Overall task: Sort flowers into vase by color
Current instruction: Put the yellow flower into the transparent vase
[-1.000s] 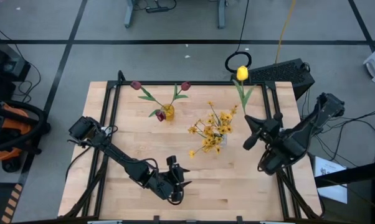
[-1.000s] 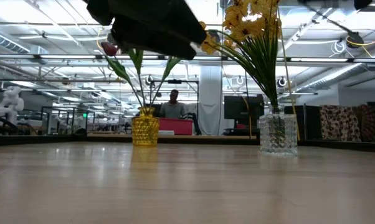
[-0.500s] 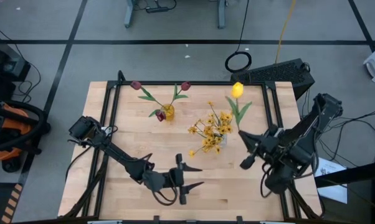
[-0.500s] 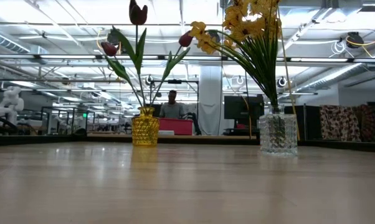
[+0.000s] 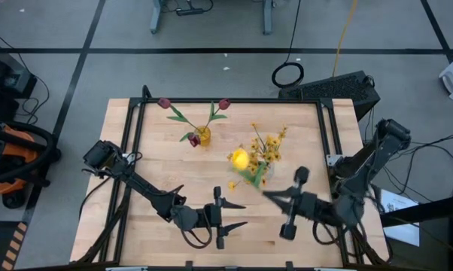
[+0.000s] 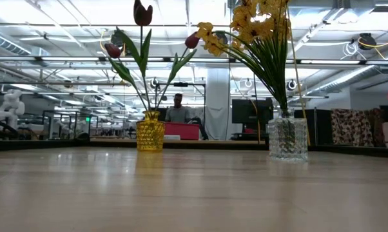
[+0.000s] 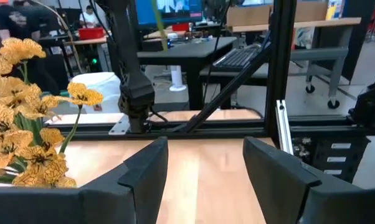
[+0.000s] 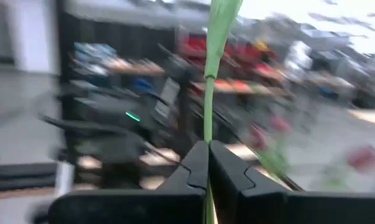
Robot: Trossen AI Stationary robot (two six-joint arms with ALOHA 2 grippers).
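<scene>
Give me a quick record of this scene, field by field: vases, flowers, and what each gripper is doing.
gold vase: three dark-red tulips
clear vase: yellow blossom sprays
yellow tulip: over the clear vase, stem held
right gripper: shut on the tulip stem
left gripper: open, empty, near front table edge

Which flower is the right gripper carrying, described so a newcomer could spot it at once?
Start at the clear glass vase near the middle of the wooden table, packed with small yellow blossoms. Just over it hangs the yellow tulip, its green stem running back to the right gripper, shut on it. It is the one large yellow bloom; the other tulips are dark red.
</scene>
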